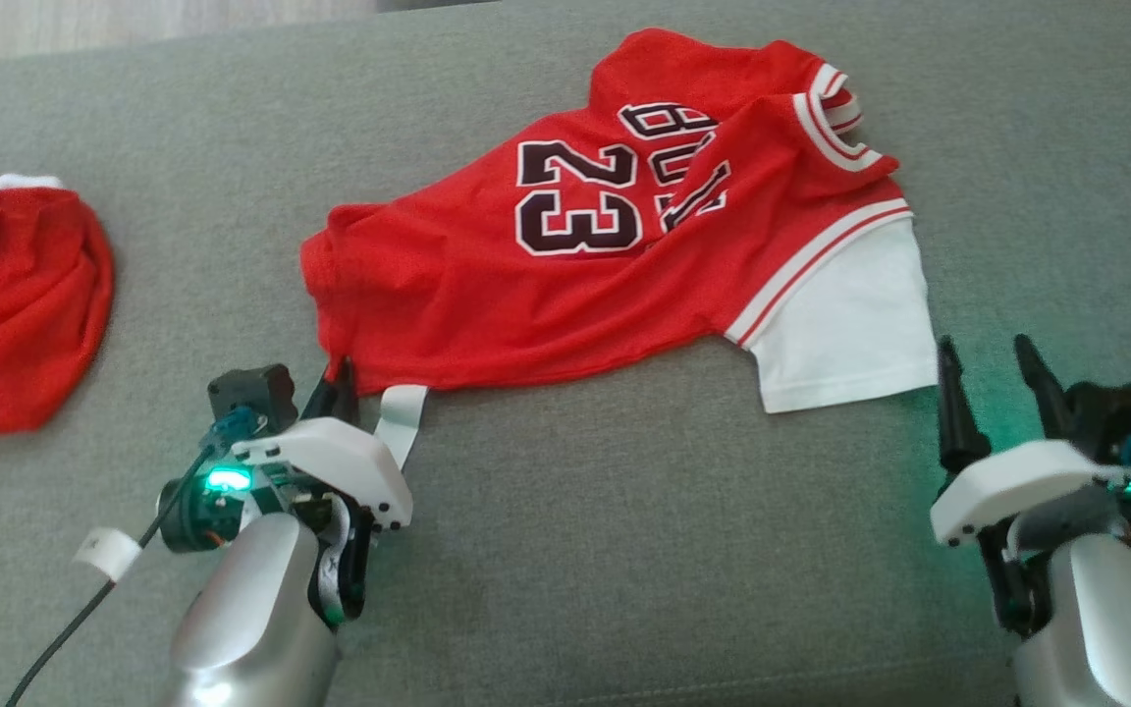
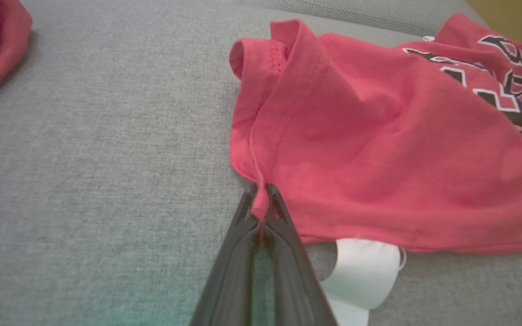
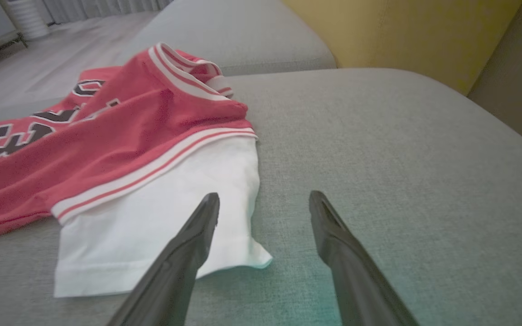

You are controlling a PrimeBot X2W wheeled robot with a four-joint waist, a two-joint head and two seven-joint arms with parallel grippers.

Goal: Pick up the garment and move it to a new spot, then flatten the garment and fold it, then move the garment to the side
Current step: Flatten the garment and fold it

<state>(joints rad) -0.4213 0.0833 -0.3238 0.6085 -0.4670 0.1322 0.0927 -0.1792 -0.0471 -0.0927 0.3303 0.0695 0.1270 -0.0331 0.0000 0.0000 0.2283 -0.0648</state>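
The red jersey (image 1: pixel 575 265) lies crumpled across the middle of the grey cushion (image 1: pixel 624 570), number side up and reaching toward the far edge. Its white sleeve (image 1: pixel 840 334) is spread flat on the right-hand side. The left gripper (image 1: pixel 340 378) is clamped tight on the near left hem corner, with a pinch of red cloth caught between its fingertips (image 2: pixel 245 215). A white label (image 1: pixel 401 417) pokes out just beside it. The right gripper (image 1: pixel 988 355) stands wide open with nothing in it, its tips just beside the sleeve's near corner.

The cloth looks light, thin and limp, so it should sag and bunch if lifted by one corner. A second hold at the sleeve hem or shoulder would likely keep it spread. A second red garment (image 1: pixel 16 304) sits at the cushion's left edge, well apart.
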